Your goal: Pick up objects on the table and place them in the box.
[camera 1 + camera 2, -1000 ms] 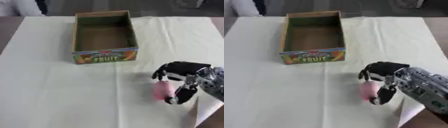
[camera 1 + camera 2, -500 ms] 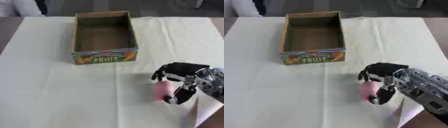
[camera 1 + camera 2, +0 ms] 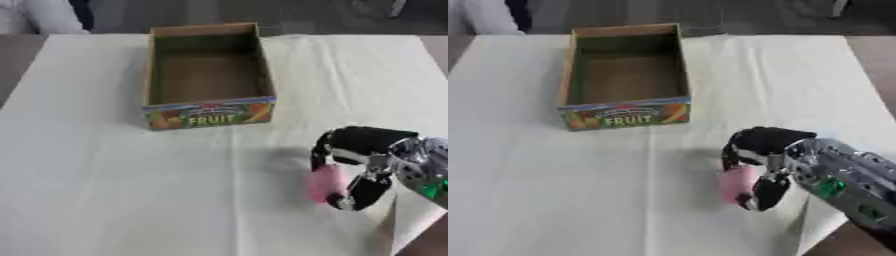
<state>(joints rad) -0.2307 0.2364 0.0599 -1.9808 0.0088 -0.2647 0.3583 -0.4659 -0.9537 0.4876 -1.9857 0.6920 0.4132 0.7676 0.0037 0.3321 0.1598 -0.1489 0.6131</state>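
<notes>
- Toward the near right of the table, the robot's right hand comes in from the right edge, black over a silver wrist.
- Its fingers and thumb are curled around a small pink object, fingers over the top and the thumb on the near right side (I cannot make out what the pink thing is, only its rounded, upright shape).
- Whether the pink object rests on the cloth or is held just off it, I cannot tell from where I stand.
- Covering the table is a pale cream cloth, with a soft shadow on it just left of the hand.
- Farther back and to the left stands an open cardboard box, its long sides running near to far.
- Printed on the box's near face is a colourful label with the word "FRUIT" and pictures of fruit.
- Inside the box I see only its brown floor.
- Box and hand are well apart, the hand lying nearer and to the right of the box's near right corner.
- No left hand shows in either view.
</notes>
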